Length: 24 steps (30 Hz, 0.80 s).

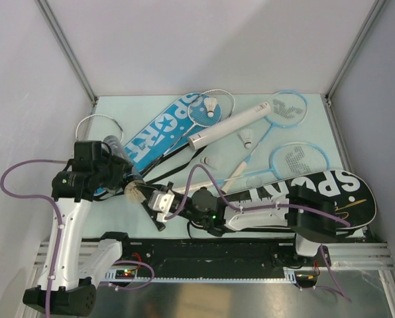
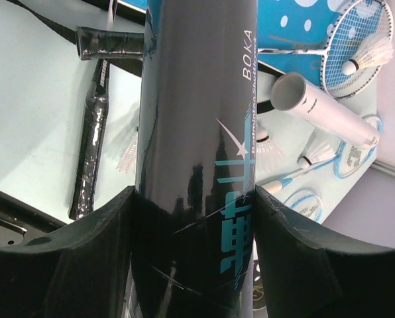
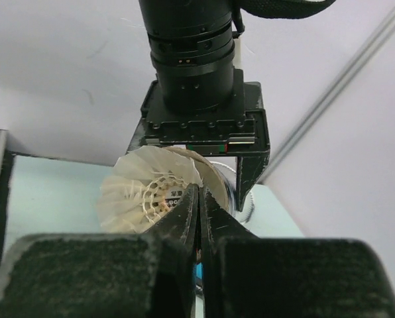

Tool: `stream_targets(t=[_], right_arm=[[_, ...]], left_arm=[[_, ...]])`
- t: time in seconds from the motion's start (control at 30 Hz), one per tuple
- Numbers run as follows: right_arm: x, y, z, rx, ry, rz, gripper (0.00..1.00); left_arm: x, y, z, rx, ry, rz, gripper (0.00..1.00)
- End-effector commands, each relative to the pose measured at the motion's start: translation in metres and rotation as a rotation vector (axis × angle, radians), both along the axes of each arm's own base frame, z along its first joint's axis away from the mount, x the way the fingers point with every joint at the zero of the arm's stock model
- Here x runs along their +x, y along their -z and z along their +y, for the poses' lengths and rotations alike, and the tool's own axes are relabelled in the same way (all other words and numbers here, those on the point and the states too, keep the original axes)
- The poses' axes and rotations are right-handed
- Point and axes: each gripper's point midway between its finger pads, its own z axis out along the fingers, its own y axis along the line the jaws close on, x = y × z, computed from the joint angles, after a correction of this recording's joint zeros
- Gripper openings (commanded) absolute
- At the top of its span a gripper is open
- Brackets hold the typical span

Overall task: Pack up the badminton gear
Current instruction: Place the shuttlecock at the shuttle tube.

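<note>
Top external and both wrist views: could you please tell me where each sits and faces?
Top external: overhead, looking down at the table; left arm and right arm show.
Left wrist: on its arm, looking along the left tool clamped on the black tube.
Right wrist: faces the left arm; the shut right tool pinches a shuttlecock.
Shared: top and left wrist show the white tube.

Worktop [image 1: 138, 106] left: tube [image 2: 197, 132] between my left fingers [image 2: 85, 258]. Shuttlecock [image 3: 148, 192] at its near mouth, in my right fingers [image 3: 181, 222]. Second tube [image 1: 227, 126] behind, centre; rackets [image 1: 285, 109] to its right.
</note>
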Motion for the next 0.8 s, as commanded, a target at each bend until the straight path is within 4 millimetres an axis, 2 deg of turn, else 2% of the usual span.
stream_targets(t=[0.0,0.3,0.47,0.57,0.67,0.77], right_arm=[[0.025,-0.020,-0.002,0.078,0.212,-0.038,0.00],[0.038,0.000,0.005,0.047,0.335,-0.082,0.04],[0.035,0.000,0.003,0.008,0.333,-0.093,0.19],[0.021,0.004,0.005,-0.063,0.249,-0.108,0.29],[0.007,-0.001,0.001,-0.099,0.162,-0.093,0.43],[0.001,-0.008,-0.009,-0.109,0.117,-0.082,0.47]], left_arm=[[0.008,-0.011,-0.001,0.003,0.015,-0.075,0.28],[0.010,-0.007,0.002,0.013,-0.001,-0.069,0.28],[0.012,-0.009,0.007,0.026,-0.028,-0.079,0.28],[0.012,-0.010,0.008,0.023,-0.049,-0.083,0.28],[0.013,-0.013,0.008,0.016,-0.059,-0.089,0.28],[0.015,-0.016,0.008,0.016,-0.059,-0.093,0.28]])
